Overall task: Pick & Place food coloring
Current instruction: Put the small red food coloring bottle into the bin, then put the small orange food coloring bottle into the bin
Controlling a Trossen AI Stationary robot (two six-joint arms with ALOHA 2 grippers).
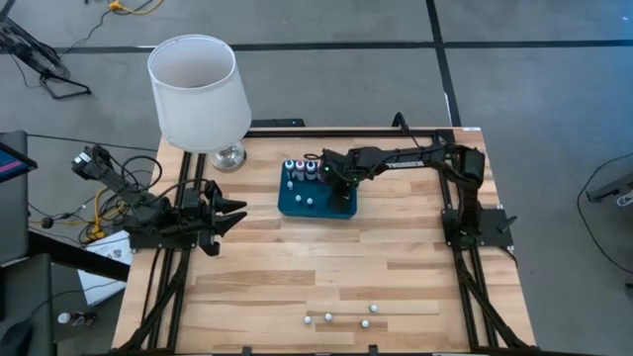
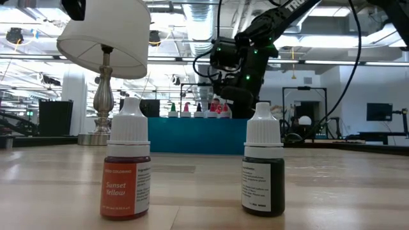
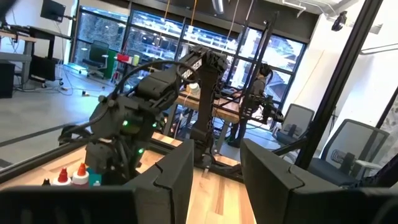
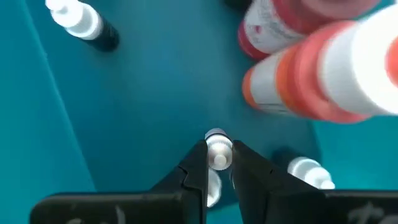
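The food coloring bottles show in three places. A row of coloured ones stands along the far edge of the teal tray. Four, an orange one and a dark one among them, stand on the near table. One white-capped bottle sits between the fingers of my right gripper, which points down over the tray and is shut on it. My left gripper waits open and level at the table's left side, nothing between its fingers. My right gripper pinches the bottle's white cap between its two fingertips, coming from above and pointing steeply down at the tray. The bottle's body is hidden under the cap and fingers. I cannot tell whether it stands on the tray or hangs clear.
A white-shaded lamp stands at the table's far left. Red and orange bottles, a dark one and another white cap stand close around my right gripper. Several small bottles stand near the front edge.
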